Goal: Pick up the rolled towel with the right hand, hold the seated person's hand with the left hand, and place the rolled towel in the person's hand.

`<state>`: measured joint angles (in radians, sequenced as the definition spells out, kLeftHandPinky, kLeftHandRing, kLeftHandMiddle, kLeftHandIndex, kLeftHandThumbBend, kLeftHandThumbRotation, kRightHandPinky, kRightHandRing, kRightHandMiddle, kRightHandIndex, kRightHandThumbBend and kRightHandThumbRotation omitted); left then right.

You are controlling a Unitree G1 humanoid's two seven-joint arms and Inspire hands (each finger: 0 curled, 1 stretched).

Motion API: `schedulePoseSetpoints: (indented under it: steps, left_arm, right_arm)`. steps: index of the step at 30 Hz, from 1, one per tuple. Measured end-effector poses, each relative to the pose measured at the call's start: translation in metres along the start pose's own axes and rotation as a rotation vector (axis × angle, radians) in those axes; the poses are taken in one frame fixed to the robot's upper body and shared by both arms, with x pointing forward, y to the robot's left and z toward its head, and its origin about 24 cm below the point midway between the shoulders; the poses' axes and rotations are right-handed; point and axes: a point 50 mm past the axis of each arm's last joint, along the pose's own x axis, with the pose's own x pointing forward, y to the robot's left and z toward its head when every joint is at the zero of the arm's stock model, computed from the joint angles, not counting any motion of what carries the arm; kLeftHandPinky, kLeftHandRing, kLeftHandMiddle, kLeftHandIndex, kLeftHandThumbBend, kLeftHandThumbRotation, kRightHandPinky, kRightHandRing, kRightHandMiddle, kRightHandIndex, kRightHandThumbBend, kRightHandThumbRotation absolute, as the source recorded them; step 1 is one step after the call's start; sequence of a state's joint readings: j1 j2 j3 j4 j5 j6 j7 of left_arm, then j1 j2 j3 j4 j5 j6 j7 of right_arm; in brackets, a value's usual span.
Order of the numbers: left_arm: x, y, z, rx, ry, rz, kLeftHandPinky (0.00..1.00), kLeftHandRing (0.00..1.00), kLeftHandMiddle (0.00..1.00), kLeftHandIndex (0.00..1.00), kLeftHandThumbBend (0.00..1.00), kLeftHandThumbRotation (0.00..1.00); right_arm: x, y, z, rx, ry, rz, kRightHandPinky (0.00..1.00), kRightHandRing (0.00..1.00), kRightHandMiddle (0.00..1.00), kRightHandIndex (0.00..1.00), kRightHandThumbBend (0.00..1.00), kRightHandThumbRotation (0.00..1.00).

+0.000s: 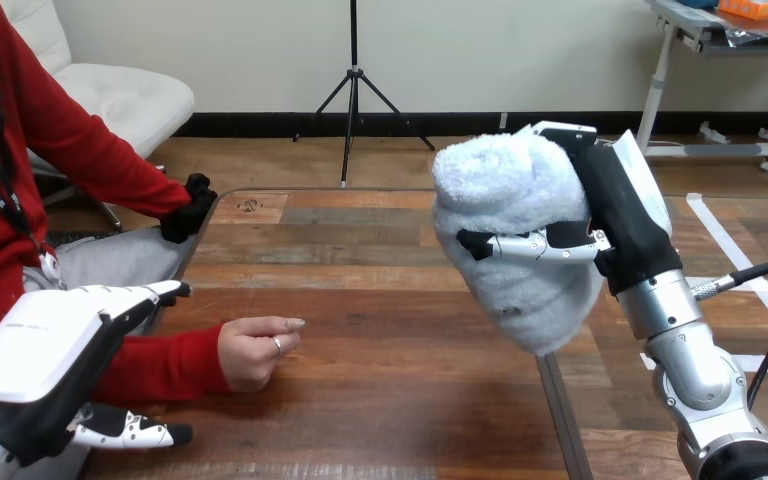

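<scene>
Rolled towel [510,230] is in the upper right middle of the picture, up off the table [380,400]. It is pale blue and fluffy. It stands tall, with its round top up and its lower end hanging above the wood. The right hand [625,215] hugs it tight. The black and white fingers [540,245] wrap across the front of the roll, and the black palm is pressed against its right side. The silver arm goes down from there to the lower right corner.

The person's hand [255,350] lies on the table in the lower left middle. It is a loose fist, with one finger poking out to the right. It is well apart from the towel, with bare wood between them.

The left hand [45,345] is in the lower left corner. Its fingers [155,293] are stretched out straight and point to the right, above the person's red sleeve [160,365]. Its thumb [135,433] pokes out lower down, under the sleeve. The sleeve lies between the fingers and the thumb, but they are not closed round it. I cannot tell if they touch it. The left hand is near the person's hand but not on it.
</scene>
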<state>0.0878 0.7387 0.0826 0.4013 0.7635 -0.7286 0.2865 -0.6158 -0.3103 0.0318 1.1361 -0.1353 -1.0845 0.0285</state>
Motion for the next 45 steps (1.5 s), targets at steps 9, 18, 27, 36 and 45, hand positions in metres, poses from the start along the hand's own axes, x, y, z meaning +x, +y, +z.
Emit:
schedulePoseSetpoints:
  steps: [9, 18, 27, 36, 45]
  left_arm:
    - [0.006, 0.000, 0.001, 0.004, -0.006, -0.002, 0.75, 0.76, 0.76, 0.79, 1.00, 0.23]
    - [0.011, -0.001, 0.002, 0.007, -0.010, -0.004, 0.72, 0.73, 0.74, 0.77, 1.00, 0.20]
    - [0.015, -0.003, 0.001, 0.005, -0.006, -0.016, 0.67, 0.69, 0.71, 0.75, 1.00, 0.18]
    - [0.020, -0.005, 0.002, 0.006, -0.009, -0.024, 0.61, 0.64, 0.67, 0.70, 1.00, 0.15]
    - [0.028, -0.004, 0.004, 0.010, -0.020, -0.034, 0.57, 0.60, 0.62, 0.66, 1.00, 0.10]
  right_arm:
    - [0.003, 0.000, 0.005, -0.002, -0.035, -0.001, 0.02, 0.05, 0.09, 0.07, 0.51, 0.00]
    - [0.007, 0.000, 0.013, -0.007, -0.086, -0.002, 0.02, 0.05, 0.09, 0.07, 0.51, 0.00]
    - [0.005, 0.002, 0.018, -0.002, -0.128, -0.001, 0.02, 0.05, 0.08, 0.07, 0.51, 0.00]
    - [0.002, 0.006, 0.022, 0.028, -0.151, 0.006, 0.01, 0.05, 0.08, 0.06, 0.52, 0.00]
    - [-0.004, 0.011, 0.025, 0.045, -0.171, 0.012, 0.01, 0.04, 0.08, 0.06, 0.53, 0.00]
